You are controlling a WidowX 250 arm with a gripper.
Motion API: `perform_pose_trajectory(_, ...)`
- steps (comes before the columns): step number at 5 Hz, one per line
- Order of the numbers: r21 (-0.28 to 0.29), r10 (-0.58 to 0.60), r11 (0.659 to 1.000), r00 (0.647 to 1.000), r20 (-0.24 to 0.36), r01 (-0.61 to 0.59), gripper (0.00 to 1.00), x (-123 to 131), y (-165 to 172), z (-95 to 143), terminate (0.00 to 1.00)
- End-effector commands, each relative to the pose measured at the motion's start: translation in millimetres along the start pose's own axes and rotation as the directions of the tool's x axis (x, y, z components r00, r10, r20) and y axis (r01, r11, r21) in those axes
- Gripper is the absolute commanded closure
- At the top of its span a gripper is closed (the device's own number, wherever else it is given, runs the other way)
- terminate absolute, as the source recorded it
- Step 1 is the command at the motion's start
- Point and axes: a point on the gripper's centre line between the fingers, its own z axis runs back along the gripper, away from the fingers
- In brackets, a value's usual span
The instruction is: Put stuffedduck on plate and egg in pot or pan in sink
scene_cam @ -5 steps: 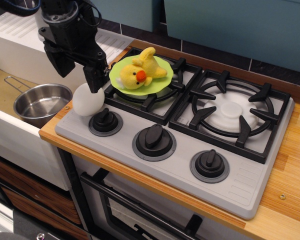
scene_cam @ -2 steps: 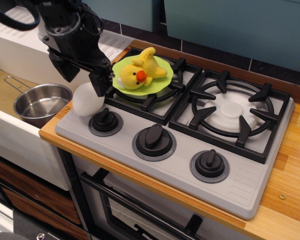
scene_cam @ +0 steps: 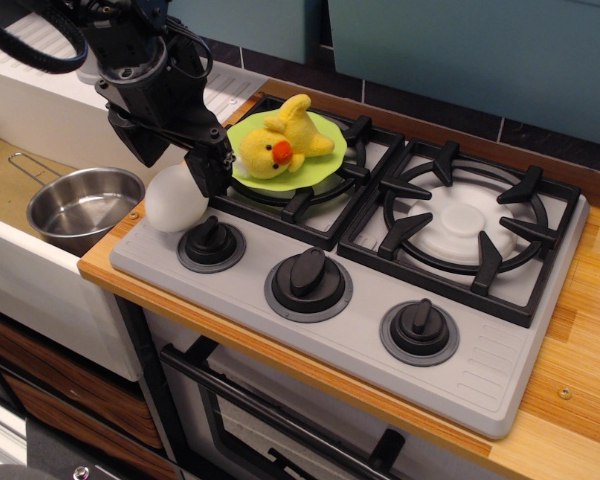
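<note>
- The egg sits at the near left corner of the stove, close to the worktop edge; a glancing push could roll it off, missing the pan in the sink to the left.
- The gripper hangs spread over the egg, one finger just right of it and one to the left, holding nothing; contact cannot be told.
- The duck lies on the green plate, so that part looks done.
</note>
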Motion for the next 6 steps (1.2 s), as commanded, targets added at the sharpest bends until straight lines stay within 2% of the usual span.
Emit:
perform_pose_trajectory(1,0.036,0.007,0.999,1.000,-0.005,-0.007,0.00,3,9,8,0.00)
perform_pose_trajectory(6,0.020,0.010,1.000,1.000,0.018,-0.011,0.00,-6,17,-16,0.00)
